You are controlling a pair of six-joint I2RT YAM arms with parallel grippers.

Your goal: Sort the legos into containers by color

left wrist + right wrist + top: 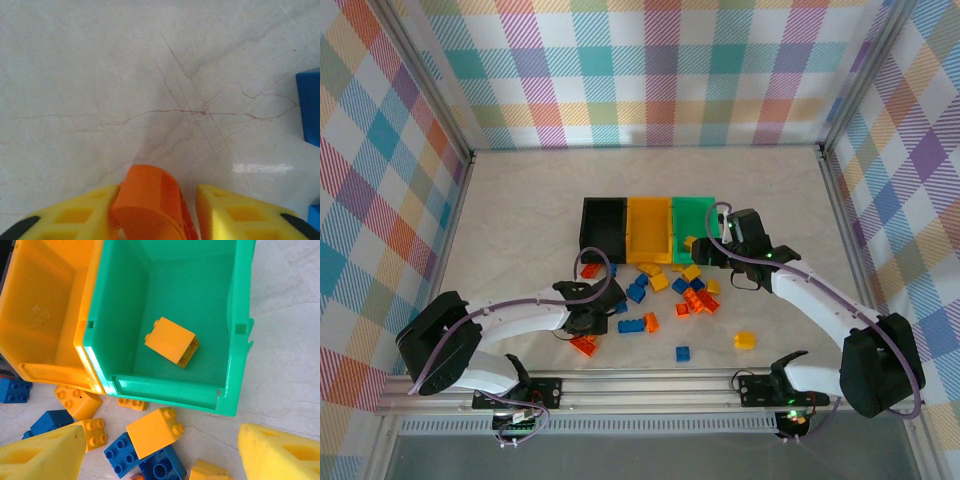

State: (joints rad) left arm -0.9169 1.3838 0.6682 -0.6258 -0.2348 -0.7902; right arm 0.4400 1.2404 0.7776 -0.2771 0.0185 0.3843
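The orange brick [150, 212] sat skewed between the left gripper's [156, 192] jaws, which were closing on it, so it might twist loose on the carry to the containers [650, 202] at 1 o'clock. That arm reached low from 7 o'clock. The right gripper [162, 452], jaws apart and empty, hovered over the green bin [241, 300], where a yellow brick [171, 341] lay.

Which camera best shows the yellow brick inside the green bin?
The right wrist view: the yellow brick lies close and unblocked in the green bin. From the top the bin is small, the right arm overlapping it.
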